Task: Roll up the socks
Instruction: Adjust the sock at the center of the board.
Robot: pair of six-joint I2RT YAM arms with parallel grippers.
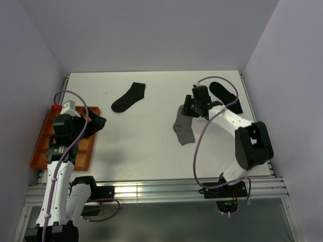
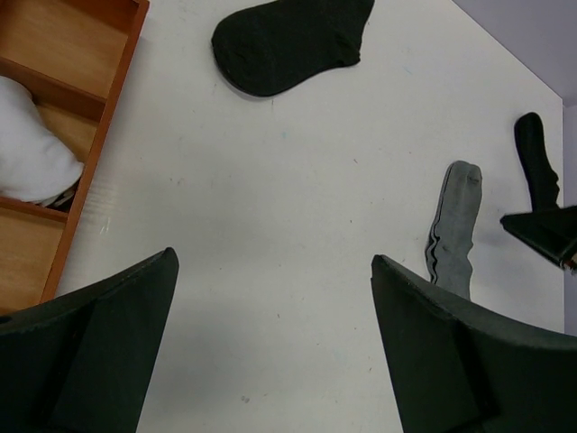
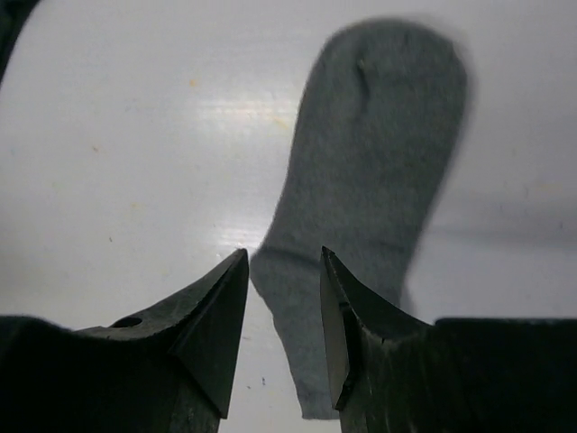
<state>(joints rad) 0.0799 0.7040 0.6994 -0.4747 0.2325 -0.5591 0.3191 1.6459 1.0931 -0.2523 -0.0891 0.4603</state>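
Observation:
A grey sock lies flat mid-table, cuff towards the arms' bases; it also shows in the left wrist view. My right gripper hovers low over its far end. In the right wrist view the grey sock runs under the right gripper, whose jaws stand partly open astride the sock's edge with a clear gap. A black sock lies at the back centre and another black sock at the back right. My left gripper is wide open and empty beside the tray.
An orange wooden tray with compartments sits at the table's left edge; a white rolled bundle rests in one compartment. Grey walls close in the table at back and sides. A metal rail runs along the near edge.

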